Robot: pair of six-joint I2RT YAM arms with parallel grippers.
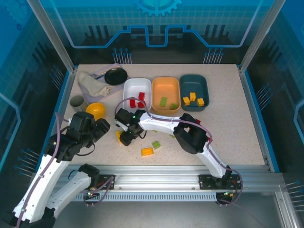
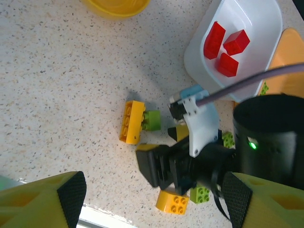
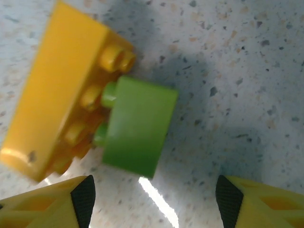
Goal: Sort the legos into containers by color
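Observation:
A long yellow lego (image 3: 57,90) lies on the table with a light green lego (image 3: 137,126) stuck to its studs. My right gripper (image 3: 156,199) hovers open just above this pair (image 2: 132,121), nothing between its fingers. Its black jaws (image 2: 161,166) also show in the left wrist view. My left gripper (image 2: 154,199) is open and empty, held higher at the left (image 1: 99,129). The white tray (image 1: 128,97) holds red legos (image 2: 227,45). Green legos (image 1: 163,101) lie in the orange tray (image 1: 166,83), and yellow ones (image 1: 193,99) in the teal tray (image 1: 194,78).
Loose on the table lie a yellow lego (image 1: 147,152) and a green one (image 1: 156,145), near the front rail. A yellow bowl (image 1: 95,110), a grey cup (image 1: 77,101), a cloth (image 1: 91,84) and a black disc (image 1: 116,75) stand at the back left.

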